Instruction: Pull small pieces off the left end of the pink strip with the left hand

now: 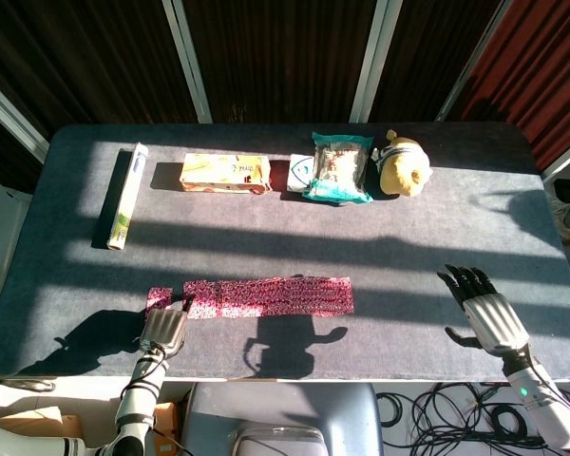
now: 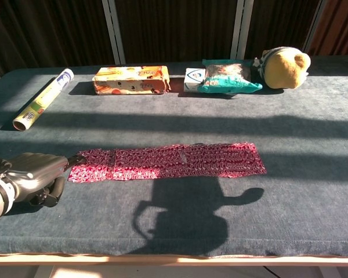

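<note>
The pink strip lies flat along the near part of the table, its long side parallel to the near edge. A small detached pink piece lies just beside its left end. The left hand sits back-up at that end, fingertips reaching the strip's left edge and overlapping the small piece. Whether the fingers pinch the strip cannot be told: the back of the hand hides them. The right hand hovers well apart to the right, palm down, fingers spread and holding nothing.

View differences: the chest view shows the left hand from the side, one fingertip touching the left end of the pink strip; there the hand hides the small piece, and the right hand is out of frame. The head view alone shows both hands.

Along the far edge stand a roll, a box, a small white packet, a snack bag and a yellow plush toy.
</note>
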